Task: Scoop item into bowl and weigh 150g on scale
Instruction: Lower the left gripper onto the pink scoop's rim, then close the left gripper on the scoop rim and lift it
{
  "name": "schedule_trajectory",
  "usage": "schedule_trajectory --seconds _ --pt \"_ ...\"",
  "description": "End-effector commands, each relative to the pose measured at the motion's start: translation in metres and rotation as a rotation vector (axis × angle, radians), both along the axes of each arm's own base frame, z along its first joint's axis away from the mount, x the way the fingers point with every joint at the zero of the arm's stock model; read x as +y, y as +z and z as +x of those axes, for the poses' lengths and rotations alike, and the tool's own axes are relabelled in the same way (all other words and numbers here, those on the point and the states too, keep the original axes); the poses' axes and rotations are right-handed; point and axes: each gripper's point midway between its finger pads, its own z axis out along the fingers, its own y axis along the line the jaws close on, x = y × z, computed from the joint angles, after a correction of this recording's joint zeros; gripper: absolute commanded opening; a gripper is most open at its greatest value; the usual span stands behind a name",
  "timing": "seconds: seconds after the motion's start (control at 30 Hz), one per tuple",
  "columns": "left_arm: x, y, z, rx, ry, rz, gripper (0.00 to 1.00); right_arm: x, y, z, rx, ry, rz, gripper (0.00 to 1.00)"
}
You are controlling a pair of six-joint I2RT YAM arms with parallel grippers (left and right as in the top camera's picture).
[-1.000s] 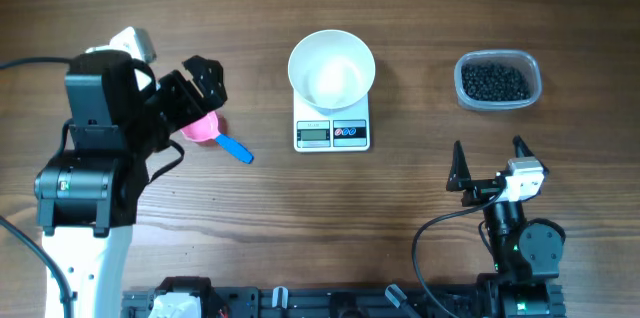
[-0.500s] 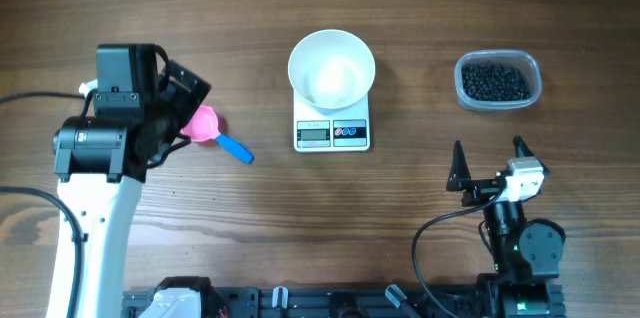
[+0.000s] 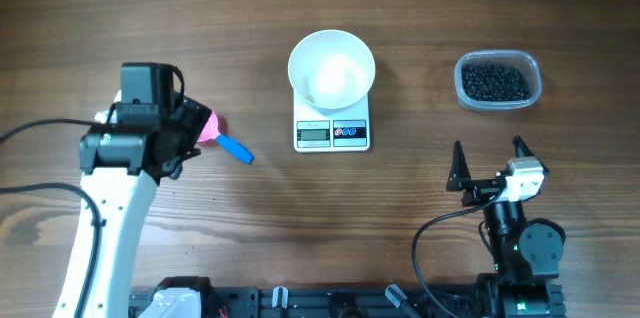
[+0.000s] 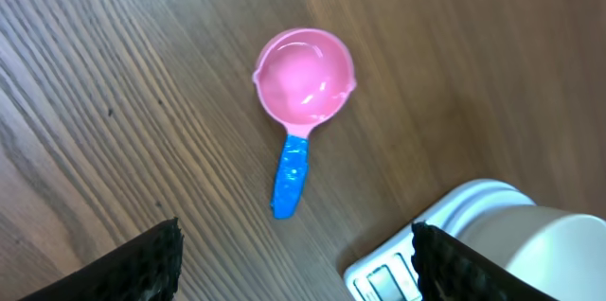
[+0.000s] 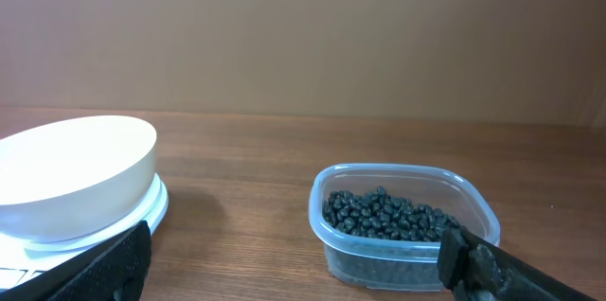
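Beneath your left gripper (image 4: 295, 249), its jaws spread wide and empty, lies the pink scoop (image 4: 303, 79): drop squarely over its blue handle (image 4: 291, 176) before you clench, for the beads (image 3: 494, 81) sit in the clear tub (image 3: 499, 55) right of the bowl (image 3: 331, 68) on the scale (image 3: 332, 135)

This is a robotics lab bench rather than a kitchen. A brown wood-grain table (image 3: 300, 218) carries a white-shelled robot arm (image 3: 100, 218) at 8 o'clock and a smaller black robot arm (image 3: 520, 243) at 5 o'clock. Loose black cables (image 3: 416, 258) trail from both, and a black mounting rail (image 3: 300, 303) runs along the edge at 6 o'clock. Behind stands a bare brown wall (image 5: 303, 36). Toward 12 o'clock sits a small flat white digital scale (image 3: 332, 130).
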Motion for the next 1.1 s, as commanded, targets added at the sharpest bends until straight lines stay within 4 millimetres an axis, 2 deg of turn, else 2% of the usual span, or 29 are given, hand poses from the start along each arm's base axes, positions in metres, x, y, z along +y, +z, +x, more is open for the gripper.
schedule_trajectory --seconds 0.0,0.07,0.3,0.43,0.63,0.77,0.93,1.0,1.07 --pt "0.017 -0.018 -0.008 0.033 0.122 0.045 0.82 -0.001 0.0 0.0 -0.002 -0.005 -0.013 1.0" --pt "0.023 -0.028 -0.01 0.047 0.182 0.064 0.83 -0.001 0.0 0.0 -0.002 -0.005 -0.013 1.0" --pt "0.023 -0.069 0.01 0.103 0.184 0.071 0.84 -0.001 0.0 0.0 -0.002 -0.005 -0.013 1.0" --pt "0.023 -0.104 0.021 0.178 0.182 0.077 0.84 -0.001 0.0 0.0 -0.002 -0.005 -0.013 1.0" --pt "0.022 -0.136 0.029 0.226 0.204 0.074 0.82 -0.001 0.0 0.0 -0.002 -0.004 -0.014 1.0" --pt "0.022 -0.146 0.038 0.212 0.205 0.073 0.77 -0.001 0.0 0.0 -0.002 -0.005 -0.013 1.0" --pt "0.027 -0.153 0.043 0.206 0.213 0.101 0.75 -0.001 0.0 0.0 -0.002 -0.005 -0.014 1.0" --pt "0.028 -0.157 0.041 0.219 0.213 0.106 0.71 -0.001 0.0 0.0 -0.002 -0.005 -0.013 1.0" --pt "0.028 -0.161 0.04 0.232 0.212 0.108 0.61 -0.001 0.0 0.0 -0.002 -0.005 -0.013 1.0"
